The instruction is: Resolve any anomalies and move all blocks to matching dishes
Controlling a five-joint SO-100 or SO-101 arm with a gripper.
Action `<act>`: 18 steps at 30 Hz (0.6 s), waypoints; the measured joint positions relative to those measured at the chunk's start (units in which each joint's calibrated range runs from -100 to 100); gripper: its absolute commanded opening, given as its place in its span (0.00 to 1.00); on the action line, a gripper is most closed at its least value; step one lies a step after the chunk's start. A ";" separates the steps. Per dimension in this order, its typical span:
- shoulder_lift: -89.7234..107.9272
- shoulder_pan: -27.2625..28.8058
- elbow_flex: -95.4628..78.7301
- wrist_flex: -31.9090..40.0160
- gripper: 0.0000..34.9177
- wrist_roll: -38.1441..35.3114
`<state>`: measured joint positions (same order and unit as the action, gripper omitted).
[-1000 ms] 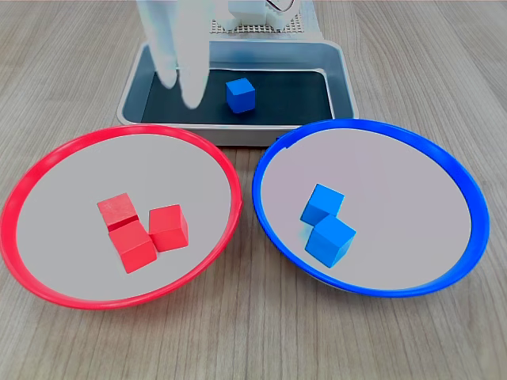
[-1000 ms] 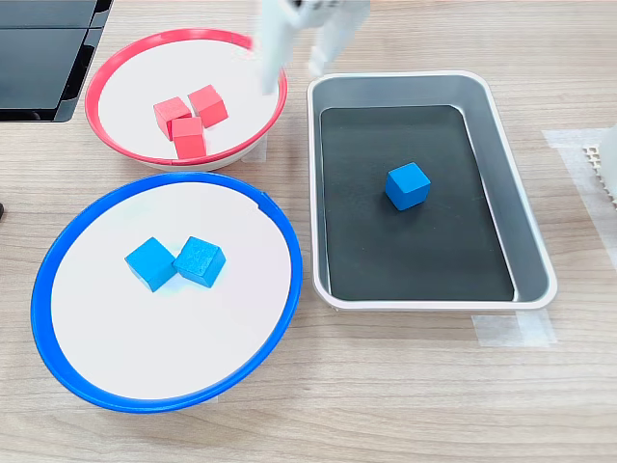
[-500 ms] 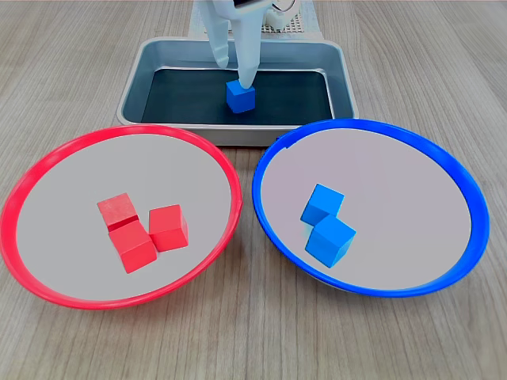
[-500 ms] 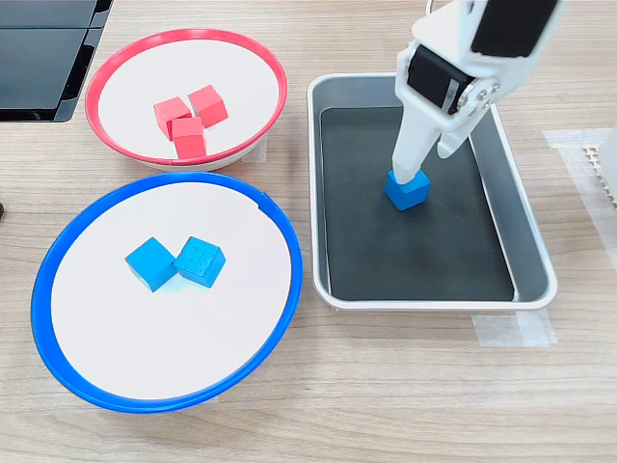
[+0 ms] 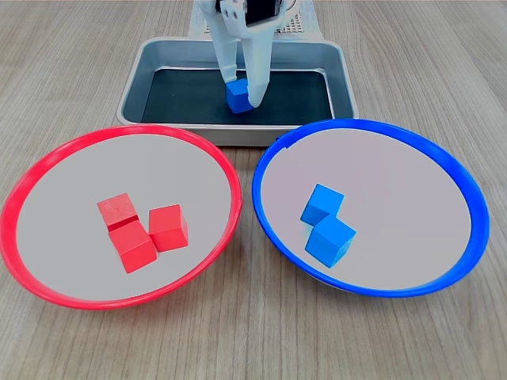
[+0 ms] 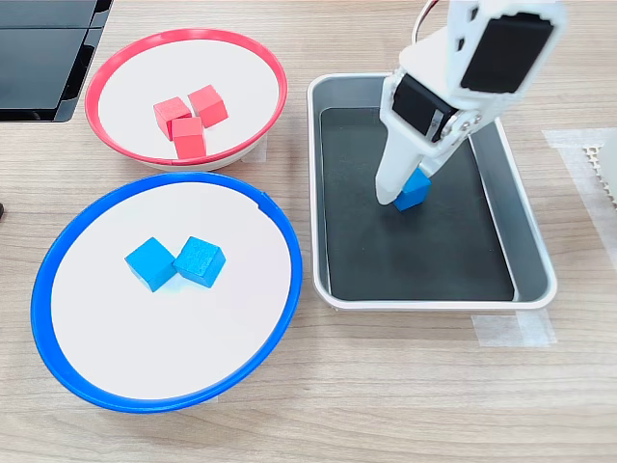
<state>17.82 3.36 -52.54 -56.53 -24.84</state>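
Both exterior views show a blue block [image 5: 238,96] [image 6: 417,189] lying in the silver tray [image 5: 238,134] [image 6: 424,301]. My white gripper [image 5: 242,91] [image 6: 413,178] is lowered over it, open, one finger on each side of it. The red-rimmed dish [image 5: 71,182] [image 6: 145,68] holds three red blocks [image 5: 135,247] [image 6: 189,138] clustered together. Two blue blocks [image 5: 330,241] [image 6: 200,259] touch each other in the blue-rimmed dish [image 5: 412,190] [image 6: 145,338]. In the second exterior view the long finger hides part of the tray's block.
The two dishes stand side by side, nearly touching, right against the tray. A black flat object [image 6: 39,58] lies at the second exterior view's top left. A white perforated part [image 6: 603,164] shows at its right edge. Tape [image 6: 511,328] marks the wooden table beside the tray.
The gripper swung from over the red dish's side to above the tray, then dropped so its fingers straddle the blue block. No block has moved.
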 measured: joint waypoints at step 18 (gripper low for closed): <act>-4.18 -11.33 24.50 0.08 0.01 4.98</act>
<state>13.64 -7.96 -28.04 -56.44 -19.85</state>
